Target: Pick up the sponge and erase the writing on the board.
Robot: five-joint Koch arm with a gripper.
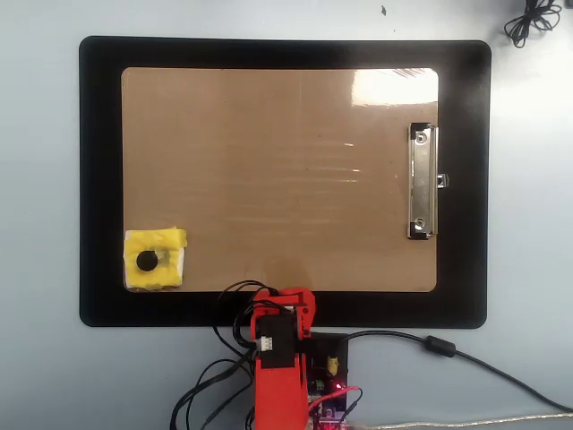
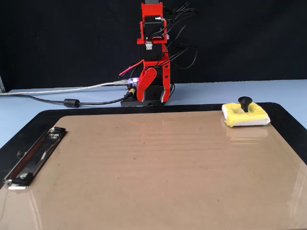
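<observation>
The glossy tan clipboard (image 1: 269,170) lies open across mid-frame; only the yellow sponge block (image 1: 155,260) lower left and silver clip (image 1: 423,181) right interrupt it.
</observation>
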